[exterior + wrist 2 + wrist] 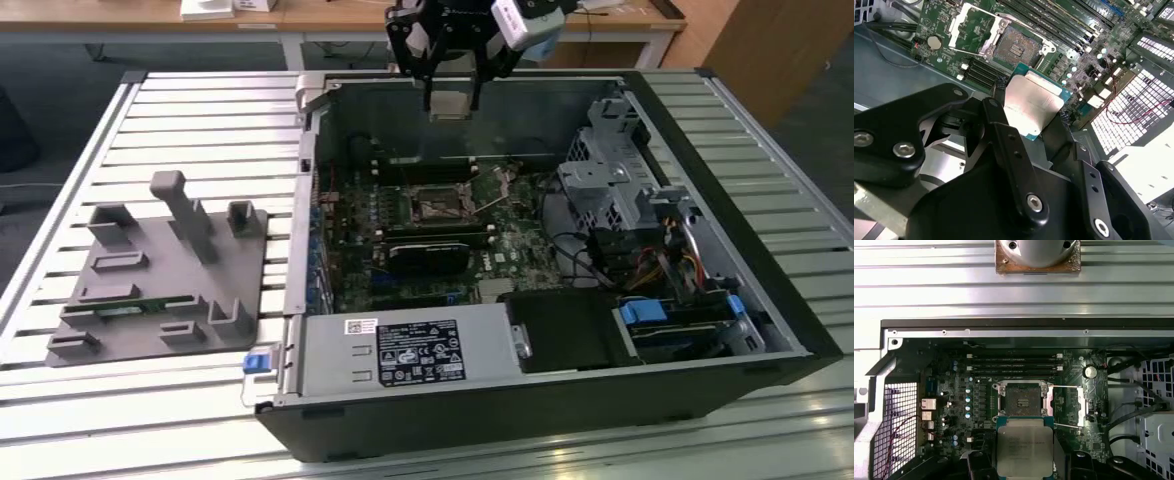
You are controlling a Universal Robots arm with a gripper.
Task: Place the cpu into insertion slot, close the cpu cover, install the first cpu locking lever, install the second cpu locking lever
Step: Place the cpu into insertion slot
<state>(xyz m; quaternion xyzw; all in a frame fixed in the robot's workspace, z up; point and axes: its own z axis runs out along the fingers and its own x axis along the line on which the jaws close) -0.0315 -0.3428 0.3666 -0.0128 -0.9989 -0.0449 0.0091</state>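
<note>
Between the black fingers of the gripper sits the cpu, a small flat square chip with a pale silver metal face and a teal-green edge. The gripper is clenched on two opposite sides of it and carries it in the air. Well below the tool lies the open black metal computer case, with its green motherboard exposed. Below the held chip, and slightly ahead of it in the first wrist view, the insertion slot shows as a small square socket with a dark centre and a silver-black rim, and nothing is in it. Just beside the slot, the cpu cover, a thin square silver metal frame with a cut-out middle, is swung open and lies clear of the socket. The thin silver wire locking levers appear to be unlatched next to that frame, though they are too fine to follow with certainty. As I judge it, none of the four steps is finished. The chip is gripped and roughly lined up over the socket but not seated, so the placing, the cover and both levers remain to be done.
</note>
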